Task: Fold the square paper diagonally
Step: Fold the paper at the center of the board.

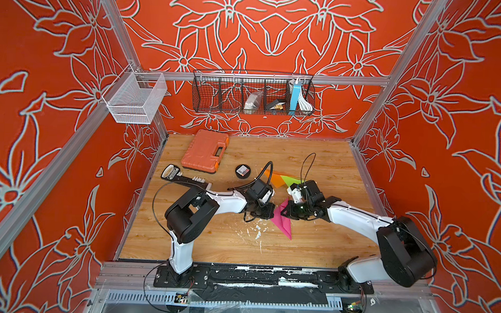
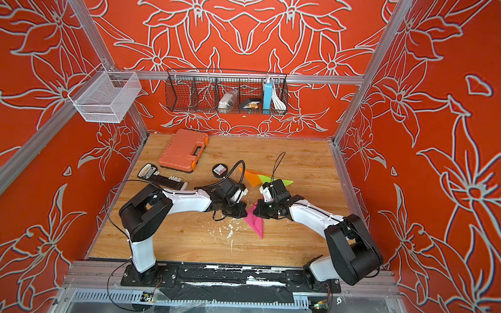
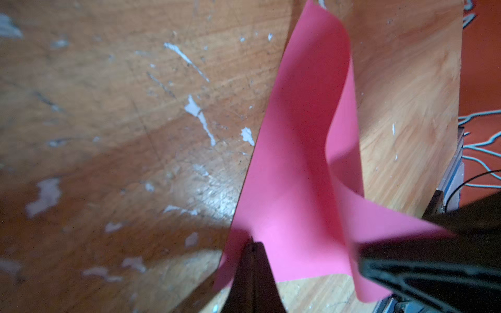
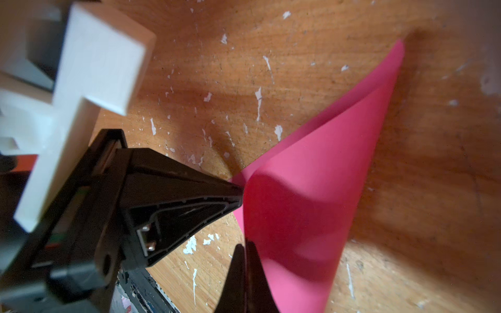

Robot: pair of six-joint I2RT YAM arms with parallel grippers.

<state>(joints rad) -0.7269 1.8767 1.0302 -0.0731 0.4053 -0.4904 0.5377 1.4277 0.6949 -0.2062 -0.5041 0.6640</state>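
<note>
The square pink paper (image 1: 283,224) (image 2: 255,223) lies mid-table, one flap curled up and over itself. In the left wrist view the pink paper (image 3: 298,162) rises in a loose bend from the wood. My left gripper (image 1: 272,214) (image 2: 245,213) (image 3: 252,241) is shut, its tips pressing the paper down near a corner. My right gripper (image 1: 282,212) (image 2: 255,211) (image 4: 245,246) faces it from the right, shut on the edge of the lifted flap (image 4: 311,195). The two sets of tips nearly meet. The left gripper (image 4: 235,189) shows in the right wrist view touching the paper's corner.
An orange tool case (image 1: 205,151) sits at the back left, a round black tin (image 1: 243,172) next to it, and a black tool (image 1: 182,177) by the left arm. Folded orange (image 1: 273,178) and green (image 1: 291,180) papers lie behind the grippers. Wire baskets (image 1: 253,95) (image 1: 135,97) hang above.
</note>
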